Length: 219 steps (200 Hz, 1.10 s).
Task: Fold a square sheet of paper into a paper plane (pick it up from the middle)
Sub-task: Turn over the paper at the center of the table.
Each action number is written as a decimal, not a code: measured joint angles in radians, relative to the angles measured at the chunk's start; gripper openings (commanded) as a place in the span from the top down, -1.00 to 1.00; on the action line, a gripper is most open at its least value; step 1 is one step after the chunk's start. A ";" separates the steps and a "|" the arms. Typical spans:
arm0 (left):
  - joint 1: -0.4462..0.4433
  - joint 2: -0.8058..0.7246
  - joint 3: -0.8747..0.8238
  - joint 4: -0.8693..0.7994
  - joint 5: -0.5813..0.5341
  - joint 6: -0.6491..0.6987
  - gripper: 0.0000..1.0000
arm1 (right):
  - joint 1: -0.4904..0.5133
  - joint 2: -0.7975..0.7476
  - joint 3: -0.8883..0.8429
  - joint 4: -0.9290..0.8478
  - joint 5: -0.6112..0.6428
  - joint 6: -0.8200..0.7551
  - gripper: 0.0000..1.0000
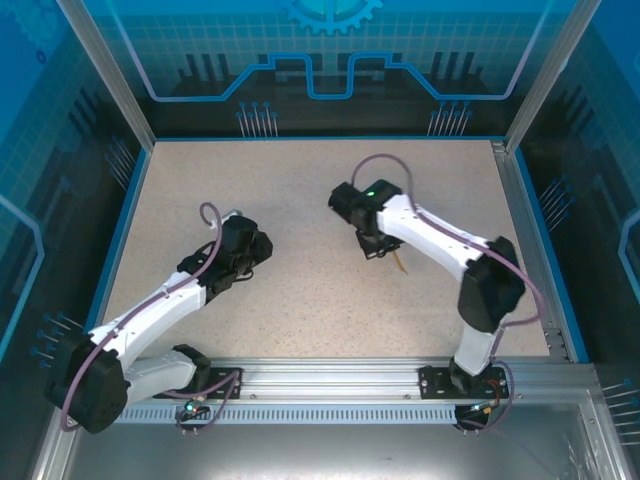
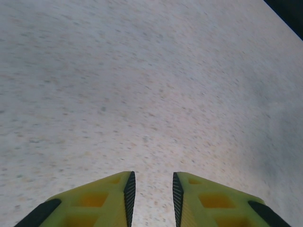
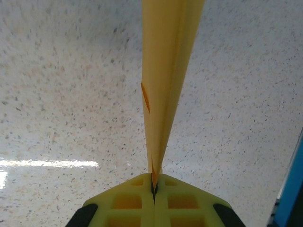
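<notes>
My right gripper (image 3: pixel 154 187) is clamped on the paper plane (image 3: pixel 168 71), just right of the centre of the worktop (image 1: pixel 300 200); my left gripper (image 2: pixel 151 198) hangs empty, jaws apart. Folding looks finished, I think: next, let go of it in the air

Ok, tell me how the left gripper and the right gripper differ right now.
The left gripper has its jaws apart with nothing between them; the right gripper is shut on the folded paper. The left gripper faces bare table; the right gripper has paper sticking out ahead. Both are yellow and black.
</notes>
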 measured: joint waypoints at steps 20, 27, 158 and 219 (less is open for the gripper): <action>0.011 -0.013 0.000 -0.042 -0.050 -0.019 0.38 | 0.051 0.119 0.039 0.009 -0.046 0.009 0.89; 0.016 -0.014 0.000 -0.056 -0.062 -0.025 0.38 | 0.064 0.155 0.053 0.021 -0.072 0.009 0.81; 0.031 0.447 0.518 -0.161 0.412 -0.001 0.20 | -0.304 -0.197 -0.466 0.706 -0.987 0.100 0.58; 0.021 0.708 0.566 -0.065 0.655 0.029 0.25 | -0.218 -0.207 -0.695 0.938 -1.037 0.121 0.75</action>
